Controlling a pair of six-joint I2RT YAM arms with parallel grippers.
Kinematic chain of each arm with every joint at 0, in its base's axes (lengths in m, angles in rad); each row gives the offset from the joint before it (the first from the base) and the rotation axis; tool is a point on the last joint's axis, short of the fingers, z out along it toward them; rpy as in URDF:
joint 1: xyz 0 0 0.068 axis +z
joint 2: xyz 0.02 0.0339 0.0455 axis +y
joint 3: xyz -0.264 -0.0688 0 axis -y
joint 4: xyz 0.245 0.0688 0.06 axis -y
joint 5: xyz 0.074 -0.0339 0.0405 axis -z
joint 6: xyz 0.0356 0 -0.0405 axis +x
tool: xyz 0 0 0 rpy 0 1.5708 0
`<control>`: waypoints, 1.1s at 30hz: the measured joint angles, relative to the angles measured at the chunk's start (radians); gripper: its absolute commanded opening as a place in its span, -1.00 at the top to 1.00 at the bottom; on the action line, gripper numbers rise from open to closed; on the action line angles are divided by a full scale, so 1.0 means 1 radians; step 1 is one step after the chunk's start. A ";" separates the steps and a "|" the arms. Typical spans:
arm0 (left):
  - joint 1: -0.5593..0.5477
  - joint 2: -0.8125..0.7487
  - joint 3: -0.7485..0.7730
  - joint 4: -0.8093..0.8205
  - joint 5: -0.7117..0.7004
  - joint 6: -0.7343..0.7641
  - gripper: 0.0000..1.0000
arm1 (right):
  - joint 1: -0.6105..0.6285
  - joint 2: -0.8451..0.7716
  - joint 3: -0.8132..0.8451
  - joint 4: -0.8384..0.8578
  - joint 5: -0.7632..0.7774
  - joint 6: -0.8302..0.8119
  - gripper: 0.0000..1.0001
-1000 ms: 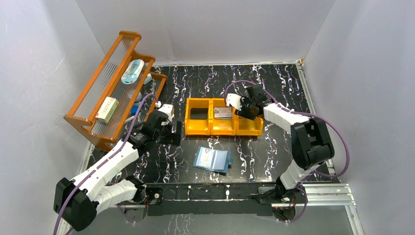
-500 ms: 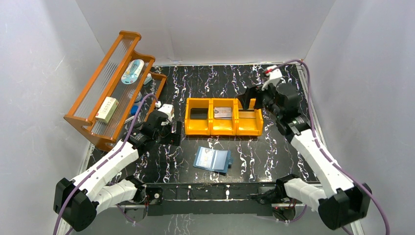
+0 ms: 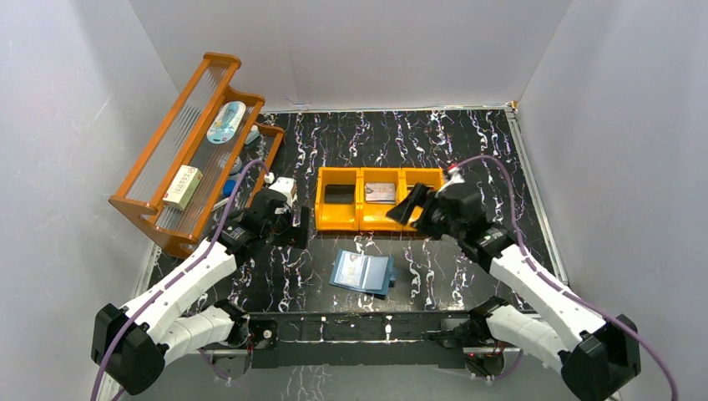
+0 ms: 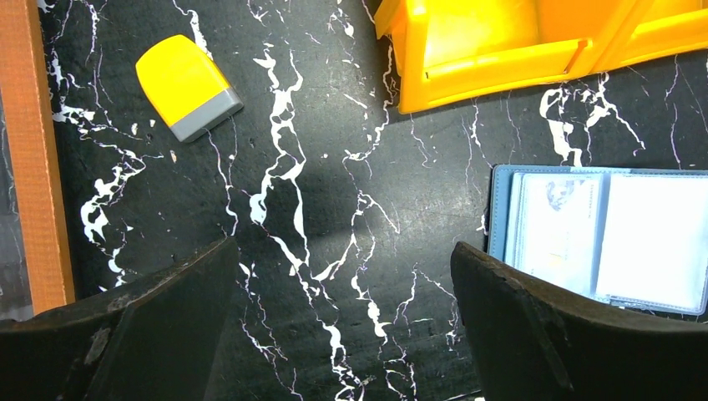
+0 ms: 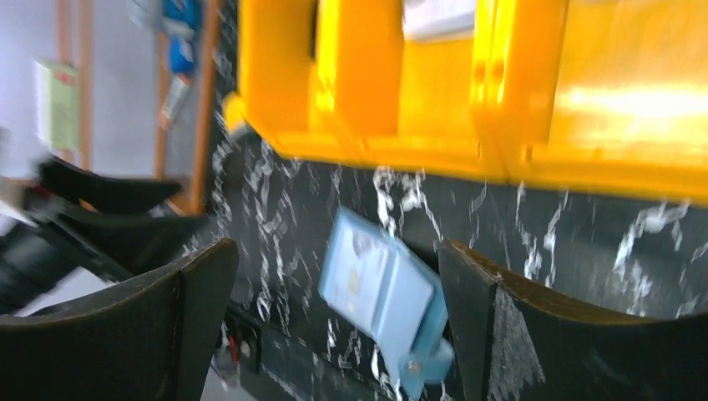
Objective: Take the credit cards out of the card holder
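Note:
The card holder (image 3: 361, 272) lies open and flat near the table's front, pale blue inside; it also shows in the left wrist view (image 4: 601, 238) and, blurred, in the right wrist view (image 5: 380, 288). A pale card (image 4: 555, 234) sits in its left clear pocket. A greyish credit card (image 3: 381, 192) lies in the middle compartment of the orange bin (image 3: 338, 219). My right gripper (image 3: 402, 209) hangs open above the bin's front right, apart from the holder, nothing between its fingers (image 5: 568, 334). My left gripper (image 3: 296, 227) stands open left of the holder, over bare table (image 4: 342, 267).
A small yellow-orange block with a grey end (image 4: 188, 86) lies left of the bin (image 4: 501, 50). An orange wooden rack (image 3: 188, 150) holding several items stands at the back left, its rail at the left wrist view's edge (image 4: 33, 167). White walls close in the sides.
My right gripper left the bin's middle compartment, opened, swung out right and came down in front of the bin. The grey card stayed in the bin. The left arm has not moved.

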 measured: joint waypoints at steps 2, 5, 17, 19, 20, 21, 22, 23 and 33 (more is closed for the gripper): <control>0.000 0.000 0.000 0.000 -0.006 0.000 -0.97 | 0.118 0.018 -0.003 -0.072 0.073 0.050 -0.97; 0.000 -0.003 0.000 0.000 -0.015 0.000 -0.97 | 0.253 0.059 0.026 -0.177 0.177 0.118 -0.97; 0.000 -0.035 0.000 -0.008 -0.061 -0.007 -0.97 | 0.632 0.580 0.375 -0.373 0.500 0.331 -0.82; 0.000 -0.048 0.000 -0.008 -0.072 -0.010 -0.97 | 0.664 0.644 0.417 -0.383 0.516 0.350 -0.69; 0.000 -0.056 0.000 -0.008 -0.079 -0.011 -0.97 | 0.674 0.674 0.435 -0.390 0.523 0.363 -0.66; 0.000 -0.062 0.000 -0.008 -0.085 -0.012 -0.97 | 0.679 0.693 0.446 -0.398 0.529 0.372 -0.61; 0.000 -0.066 0.000 -0.008 -0.091 -0.013 -0.97 | 0.683 0.712 0.455 -0.408 0.537 0.384 -0.57; 0.000 -0.069 0.000 -0.008 -0.095 -0.014 -0.97 | 0.685 0.726 0.462 -0.418 0.543 0.396 -0.55; 0.000 -0.071 0.000 -0.015 -0.121 -0.024 -0.97 | 0.688 0.774 0.472 -0.475 0.558 0.452 -0.43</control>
